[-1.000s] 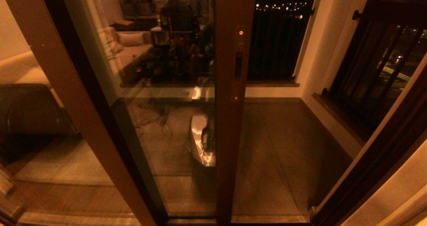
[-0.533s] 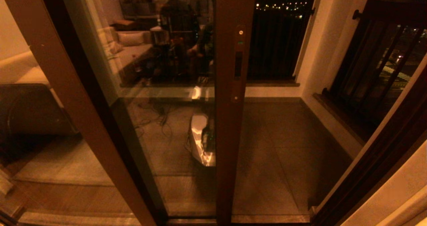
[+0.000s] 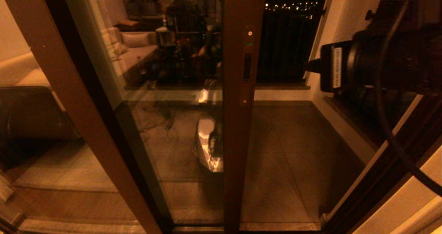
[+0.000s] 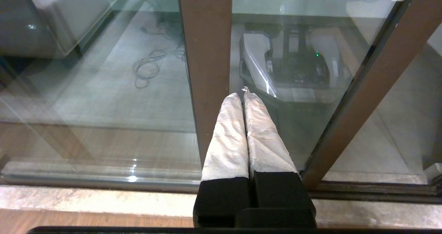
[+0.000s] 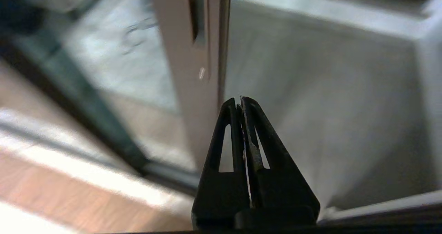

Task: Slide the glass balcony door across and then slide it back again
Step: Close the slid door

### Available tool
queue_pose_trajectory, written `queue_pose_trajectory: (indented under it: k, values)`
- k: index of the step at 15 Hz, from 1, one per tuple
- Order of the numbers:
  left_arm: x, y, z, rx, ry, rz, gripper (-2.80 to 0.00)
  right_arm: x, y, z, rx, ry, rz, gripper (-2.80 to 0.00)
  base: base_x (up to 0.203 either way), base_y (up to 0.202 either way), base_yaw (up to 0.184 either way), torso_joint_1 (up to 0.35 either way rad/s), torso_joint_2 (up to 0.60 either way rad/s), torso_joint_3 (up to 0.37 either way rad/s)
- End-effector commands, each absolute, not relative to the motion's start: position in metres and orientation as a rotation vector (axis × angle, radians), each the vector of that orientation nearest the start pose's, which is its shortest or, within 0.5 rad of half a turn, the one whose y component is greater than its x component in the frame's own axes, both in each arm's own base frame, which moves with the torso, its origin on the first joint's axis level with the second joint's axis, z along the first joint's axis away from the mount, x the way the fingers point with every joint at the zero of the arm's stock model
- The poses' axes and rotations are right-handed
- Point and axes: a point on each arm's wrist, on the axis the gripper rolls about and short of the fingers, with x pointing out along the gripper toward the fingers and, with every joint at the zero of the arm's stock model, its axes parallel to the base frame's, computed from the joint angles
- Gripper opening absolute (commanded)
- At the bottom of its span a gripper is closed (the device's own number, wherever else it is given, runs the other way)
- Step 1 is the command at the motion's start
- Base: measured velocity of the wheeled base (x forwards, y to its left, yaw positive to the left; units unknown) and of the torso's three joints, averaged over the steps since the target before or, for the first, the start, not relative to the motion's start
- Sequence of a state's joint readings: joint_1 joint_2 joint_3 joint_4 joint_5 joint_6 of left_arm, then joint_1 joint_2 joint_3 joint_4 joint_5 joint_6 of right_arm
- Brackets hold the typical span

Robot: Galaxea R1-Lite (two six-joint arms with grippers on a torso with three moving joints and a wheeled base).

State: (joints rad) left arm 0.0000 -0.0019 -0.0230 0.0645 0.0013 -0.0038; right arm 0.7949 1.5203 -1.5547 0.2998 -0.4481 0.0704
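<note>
The glass balcony door (image 3: 179,89) stands part-way across, and its brown upright rail (image 3: 241,123) carries a slim handle slot (image 3: 246,66) and a small round lock (image 3: 249,33). My right arm (image 3: 380,61) reaches in from the right at handle height, apart from the rail. In the right wrist view my right gripper (image 5: 240,99) is shut and empty, close to the rail's edge (image 5: 193,89) below the slot (image 5: 196,16). My left gripper (image 4: 241,94) with white-wrapped fingers is shut on nothing, in front of a brown rail (image 4: 207,54).
A narrower brown-framed pane (image 3: 86,116) slants at the left. Right of the door the opening shows the balcony floor (image 3: 293,151), a white wall (image 3: 324,54) and dark railings (image 3: 386,99). The sill track (image 4: 103,178) runs along the floor. My base is mirrored in the glass (image 3: 207,144).
My right arm has come into the head view from the right, up to handle height. The door stands where it was.
</note>
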Motion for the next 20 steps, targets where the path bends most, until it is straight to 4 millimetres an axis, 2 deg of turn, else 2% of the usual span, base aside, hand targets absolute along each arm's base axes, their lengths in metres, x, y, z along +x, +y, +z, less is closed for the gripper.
queue_pose_trajectory:
  k: [1, 5, 7, 10, 11, 16, 20]
  values:
    - [-0.025, 0.0, 0.075, -0.005, 0.04, 0.002, -2.8, 0.222, 0.206, 0.337, -0.141, 0.269, 0.281, -2.8, 0.0, 0.0, 0.0, 0.0, 0.0, 0.0]
    - [-0.025, 0.0, 0.075, -0.005, 0.04, 0.002, -2.8, 0.238, 0.22, 0.335, -0.107, 0.255, 0.235, -2.8, 0.0, 0.0, 0.0, 0.0, 0.0, 0.0]
    - [-0.025, 0.0, 0.075, -0.005, 0.04, 0.002, -2.8, 0.245, 0.228, 0.323, -0.08, 0.292, 0.231, -2.8, 0.0, 0.0, 0.0, 0.0, 0.0, 0.0]
    - [-0.025, 0.0, 0.075, -0.005, 0.04, 0.002, -2.8, 0.243, 0.226, 0.324, -0.085, 0.302, 0.23, -2.8, 0.0, 0.0, 0.0, 0.0, 0.0, 0.0]
    - [-0.025, 0.0, 0.075, -0.005, 0.04, 0.002, -2.8, 0.243, 0.224, 0.326, -0.08, 0.299, 0.226, 0.0, 0.0, 0.0, 0.0, 0.0, 0.0, 0.0]
    - [-0.025, 0.0, 0.075, -0.005, 0.04, 0.002, -2.8, 0.264, 0.22, 0.326, -0.034, 0.262, 0.176, 0.0, 0.0, 0.0, 0.0, 0.0, 0.0, 0.0]
    - [-0.025, 0.0, 0.075, -0.005, 0.04, 0.002, -2.8, 0.28, 0.224, 0.318, -0.022, 0.253, 0.155, 0.0, 0.0, 0.0, 0.0, 0.0, 0.0, 0.0]
